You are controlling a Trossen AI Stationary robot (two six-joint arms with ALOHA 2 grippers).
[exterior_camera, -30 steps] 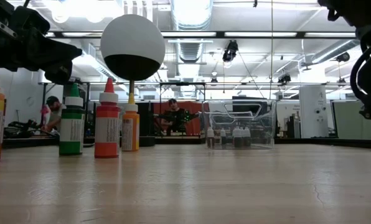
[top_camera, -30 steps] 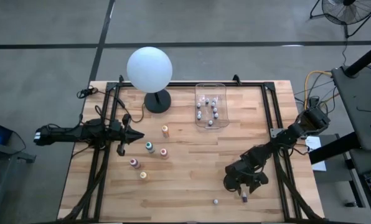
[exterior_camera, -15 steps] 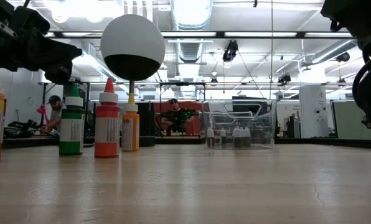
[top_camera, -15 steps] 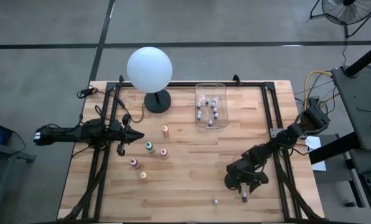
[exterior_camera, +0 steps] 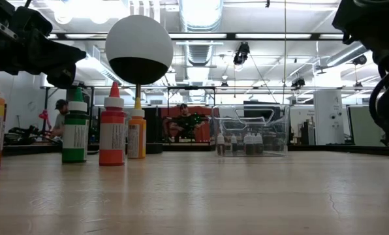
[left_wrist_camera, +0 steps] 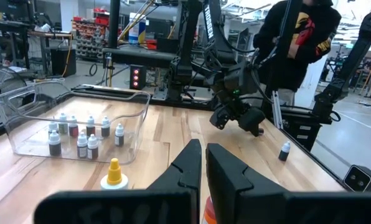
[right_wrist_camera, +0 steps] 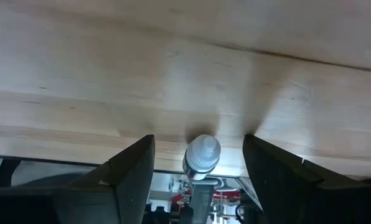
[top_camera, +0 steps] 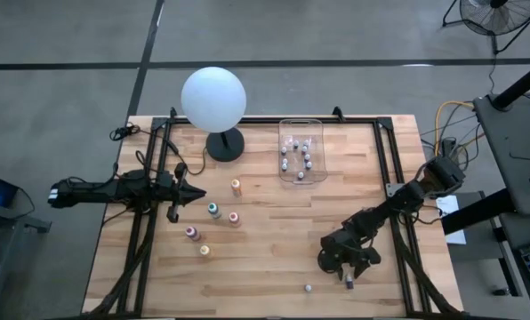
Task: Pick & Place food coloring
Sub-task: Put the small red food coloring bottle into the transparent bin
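A tiny dark food coloring bottle with a white cap [right_wrist_camera: 202, 154] lies on its side on the wood near the table's front right [top_camera: 349, 283]. My right gripper [top_camera: 348, 273] slants down over it, open. One finger [right_wrist_camera: 132, 174] stands on each side of the bottle without touching it. A second tiny bottle [top_camera: 308, 288] stands a little to its left. Several larger coloured bottles [top_camera: 213, 210] stand upright left of centre. My left gripper [top_camera: 196, 192] hovers shut beside them, pointing level toward the right.
A clear plastic bin [top_camera: 301, 149] holding several small bottles sits at the far centre. A white globe lamp [top_camera: 213, 98] stands at the far left. Black frame rails [top_camera: 397, 222] run along both table sides. A person [left_wrist_camera: 294, 37] stands beyond the table's right edge.
My right gripper has sunk a little toward the small bottle near the front right, still open. The bottle has stayed where it was.
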